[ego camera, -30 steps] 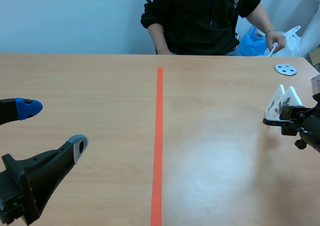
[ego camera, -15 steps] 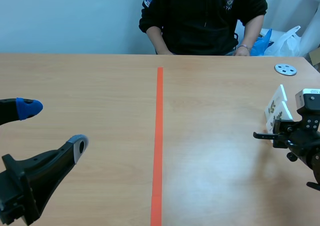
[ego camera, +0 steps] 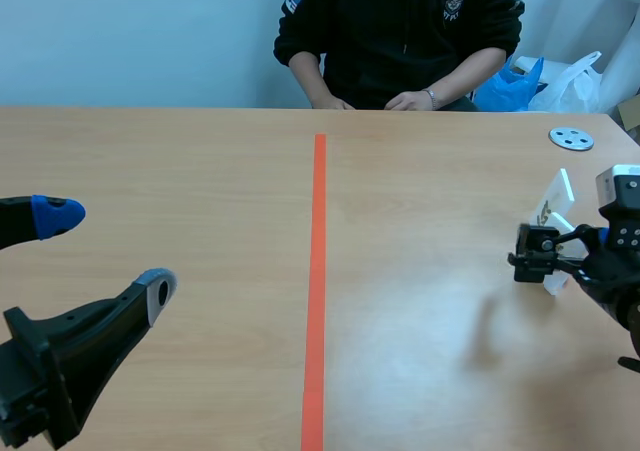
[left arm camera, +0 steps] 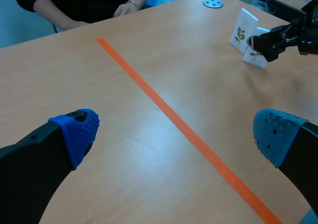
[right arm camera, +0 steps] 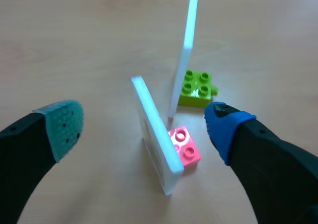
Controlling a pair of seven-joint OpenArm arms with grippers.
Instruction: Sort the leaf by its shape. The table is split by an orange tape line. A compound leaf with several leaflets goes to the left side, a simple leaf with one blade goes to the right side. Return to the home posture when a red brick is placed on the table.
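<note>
Two white leaf cards stand on the right side of the table. The nearer card [right arm camera: 154,134] leans on a pink brick [right arm camera: 185,145]. Just beyond it, the farther card [right arm camera: 184,50] stands on a green brick [right arm camera: 196,87]. My right gripper [right arm camera: 144,127] is open, with a finger on each side of the nearer card and neither touching it. In the scene view the right gripper [ego camera: 545,253] sits low by the cards [ego camera: 553,201] near the right edge. My left gripper [ego camera: 108,254] hangs open over the left side, holding nothing.
An orange tape line [ego camera: 316,271] splits the table. A person sits across it, hands [ego camera: 410,99] resting at the far edge. A grey disc [ego camera: 571,138] lies at the far right. Plastic bags [ego camera: 560,76] are behind the table.
My right gripper has opened and let go of the card, which now stands on the table beside the other one. The person's hand came back from the bags to the table edge.
</note>
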